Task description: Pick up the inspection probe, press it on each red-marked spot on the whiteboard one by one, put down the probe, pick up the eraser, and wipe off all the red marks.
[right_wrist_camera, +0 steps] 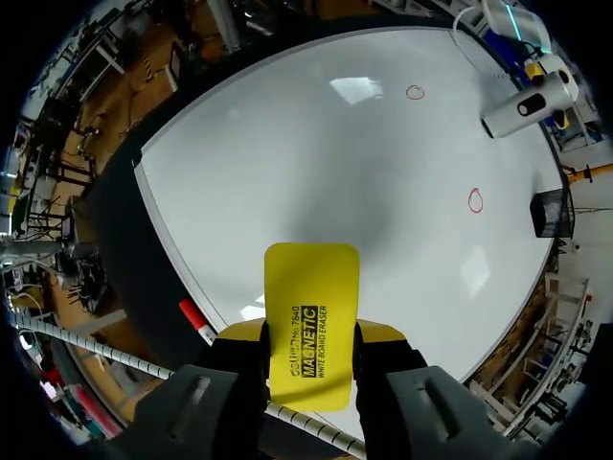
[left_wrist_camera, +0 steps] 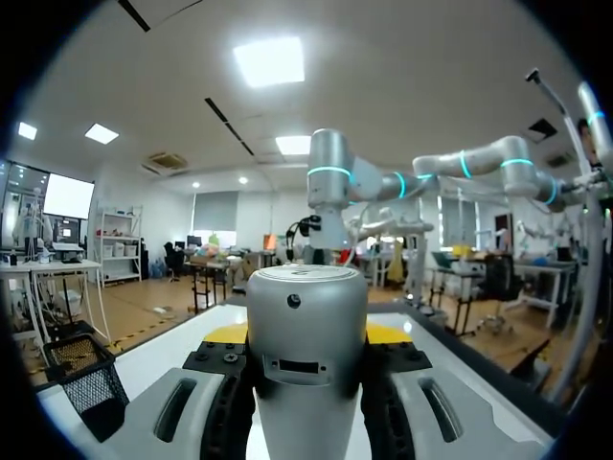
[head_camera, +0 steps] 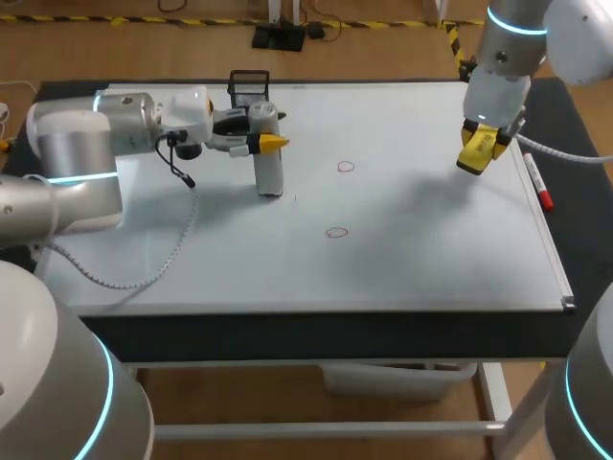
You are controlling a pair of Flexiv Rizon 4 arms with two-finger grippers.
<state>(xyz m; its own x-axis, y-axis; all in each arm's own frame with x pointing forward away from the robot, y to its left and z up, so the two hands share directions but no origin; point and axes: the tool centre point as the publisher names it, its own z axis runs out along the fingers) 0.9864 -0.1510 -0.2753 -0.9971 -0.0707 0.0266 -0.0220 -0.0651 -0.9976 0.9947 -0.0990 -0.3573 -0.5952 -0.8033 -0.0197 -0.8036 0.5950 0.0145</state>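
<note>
The inspection probe (head_camera: 269,163), a silver-white cylinder, stands upright with its lower end at the whiteboard (head_camera: 402,268), left of both red marks. My left gripper (head_camera: 267,142) is shut on its upper part; in the left wrist view the probe (left_wrist_camera: 306,326) fills the gap between the fingers. Two small red circles are drawn on the board, one (head_camera: 345,167) near the middle and one (head_camera: 335,232) closer to the front. My right gripper (head_camera: 479,151) hangs above the board's right side, shut on the yellow eraser (right_wrist_camera: 311,316). From there the red marks (right_wrist_camera: 415,93) (right_wrist_camera: 475,199) lie to the left.
A black mesh pen holder (head_camera: 249,88) stands at the board's back edge, just behind the probe. A red marker (head_camera: 538,184) lies along the board's right rim, close to my right gripper. A coiled cable (head_camera: 172,244) droops from my left arm onto the board.
</note>
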